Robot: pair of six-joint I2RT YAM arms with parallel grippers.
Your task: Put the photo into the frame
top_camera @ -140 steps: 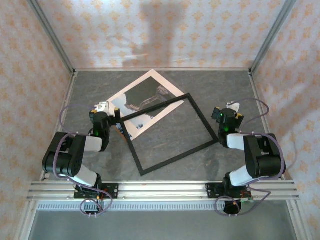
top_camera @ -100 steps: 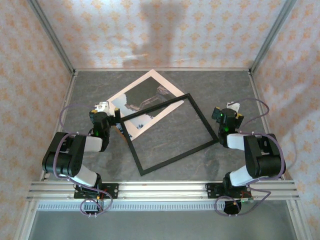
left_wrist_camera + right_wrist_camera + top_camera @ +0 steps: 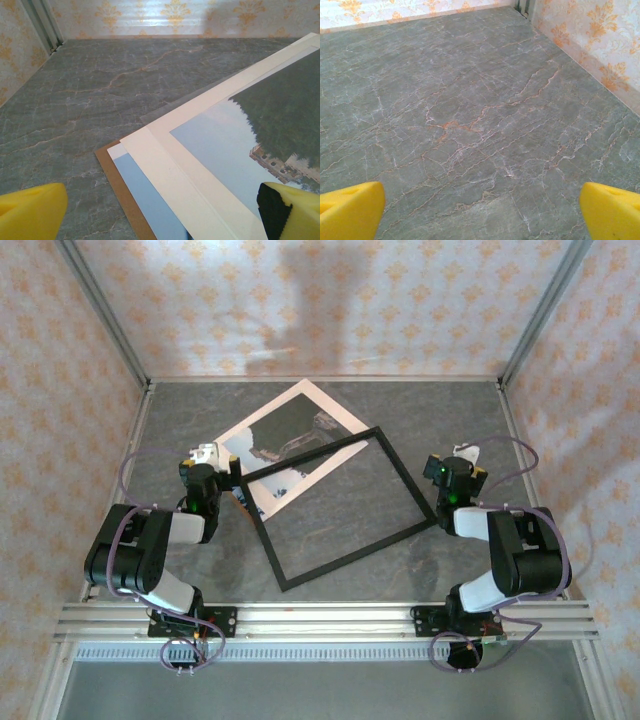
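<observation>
Both arms folded low; left claw [image 3: 161, 211], right claw [image 3: 482, 210] agape.

You've got the photo [image 3: 290, 435] flat & face up, turned diagonally, left of centre toward the far side of the table [image 3: 450, 405]. It has a white border, dark green hill & pale sky. The frame [image 3: 359, 554] is a thin black rectangle, also flat & skewed, mid-table, nearer & right of the photo. 1 far bar crosses over the photo, so the 2 overlap. The photo's near part shows thru the opening; the rest of the opening shows bare table.
</observation>
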